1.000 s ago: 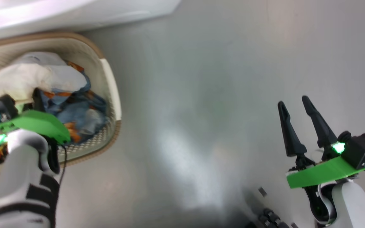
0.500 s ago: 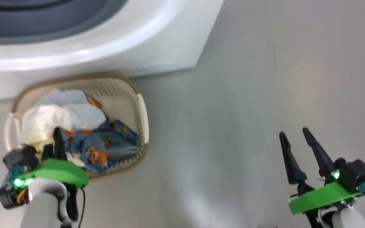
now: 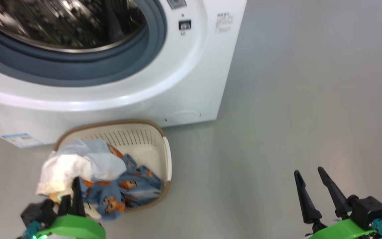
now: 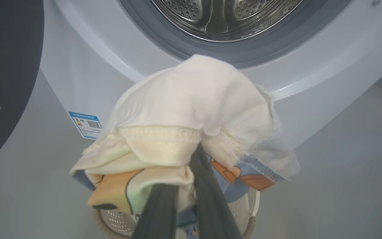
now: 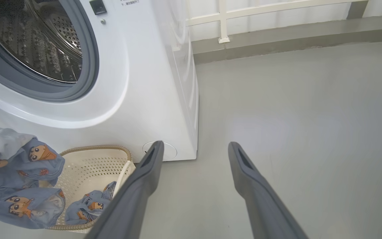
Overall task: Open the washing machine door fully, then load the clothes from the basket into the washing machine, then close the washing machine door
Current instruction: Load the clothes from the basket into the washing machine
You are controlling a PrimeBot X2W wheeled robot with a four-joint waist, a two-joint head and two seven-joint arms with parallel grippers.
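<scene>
Left claw (image 4: 189, 179) clenched on soft cream clothes (image 4: 194, 103), lower centre, beneath the round, steel-drummed washing machine (image 4: 88, 59). Right claw (image 5: 194, 147) released over open, smooth grey floor (image 5: 310, 116).

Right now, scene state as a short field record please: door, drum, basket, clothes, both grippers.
door: washing machine door swung open, off to the left
drum: drum of the washing machine, no cloth seen inside
basket: basket on the floor against the machine front, blue printed pieces inside
clothes: clothes, cream and blue bundle raised above the basket, below the opening
left gripper: left gripper shut on the clothes
right gripper: right gripper open, empty, over bare floor
</scene>
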